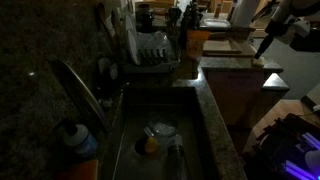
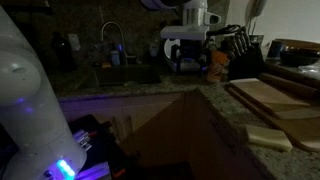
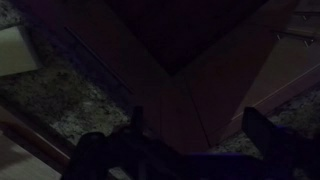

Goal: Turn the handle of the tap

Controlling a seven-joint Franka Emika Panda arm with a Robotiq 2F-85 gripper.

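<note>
tap (image 1: 80,90) at the sink (image 1: 180,105) edge, spout arched over the basin; also in an exterior view (image 2: 112,40) | gripper (image 3: 200,135) well apart from it, above a granite counter (image 3: 70,100) corner | fingers apparently spread wide, empty; wrist view dim

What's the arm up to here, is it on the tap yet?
Not yet. In the wrist view the claw is open and empty, hanging over a corner of the granite counter. The tap arches over the sink, well away from the arm, with nothing touching it. The room is very dark and I can't make out the tap's handle itself.
</note>
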